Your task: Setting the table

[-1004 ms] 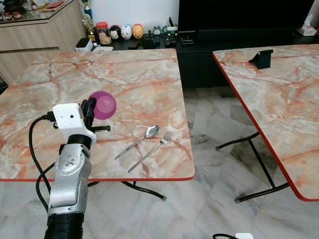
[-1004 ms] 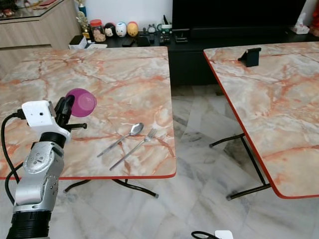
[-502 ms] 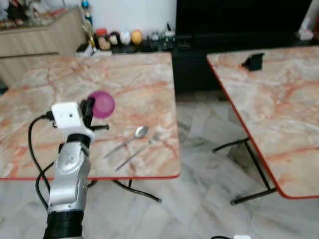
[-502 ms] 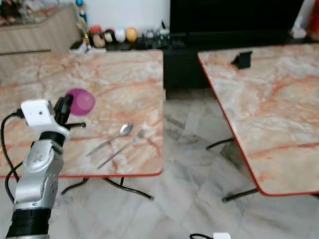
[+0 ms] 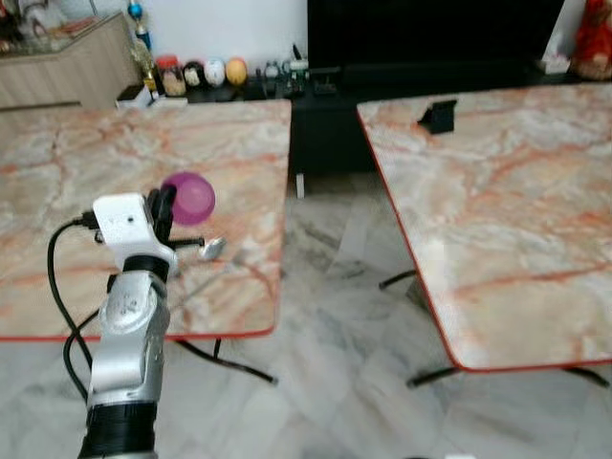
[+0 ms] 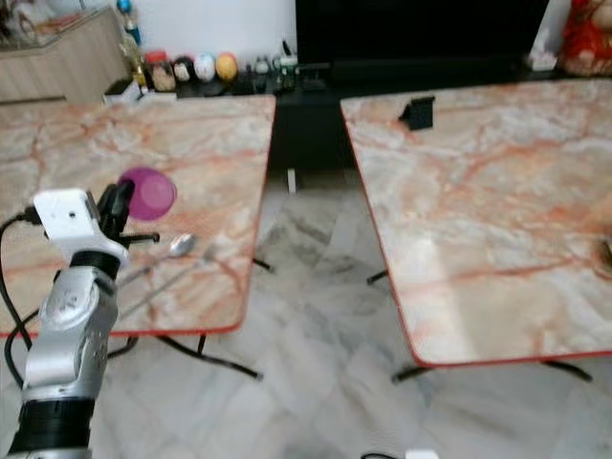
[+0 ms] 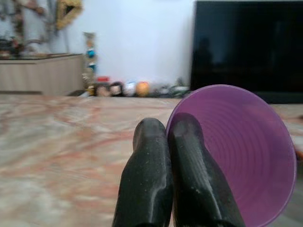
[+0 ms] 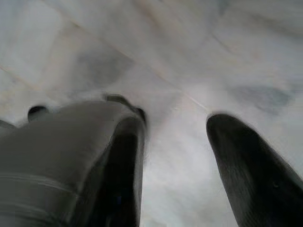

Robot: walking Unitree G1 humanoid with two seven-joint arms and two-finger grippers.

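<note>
While the robot stands on the pale marble floor between them, the room reads like this:

Tables: two folding tables with orange-veined marble tops and red edging, the left table (image 5: 115,163) and the right table (image 5: 497,191), stand well apart with floor between.
Black TV unit: a long low black cabinet (image 5: 382,81) runs along the far wall behind both tables.
Left arm: the silver arm with a white wrist box is raised over the left table's near part.
Left gripper (image 7: 168,137): its two black fingers are pressed together on the rim of a round purple plastic bowl (image 5: 188,198), held tilted in the air above the tabletop.
Right gripper (image 8: 175,142): hangs over the floor tiles, fingers spread apart, nothing between them.
Small black stand (image 5: 437,116): sits near the right table's far corner.
Cutlery: a silver metal spoon (image 5: 211,249) lies on the left table just beside the arm.
Writing: none that I can read.
</note>
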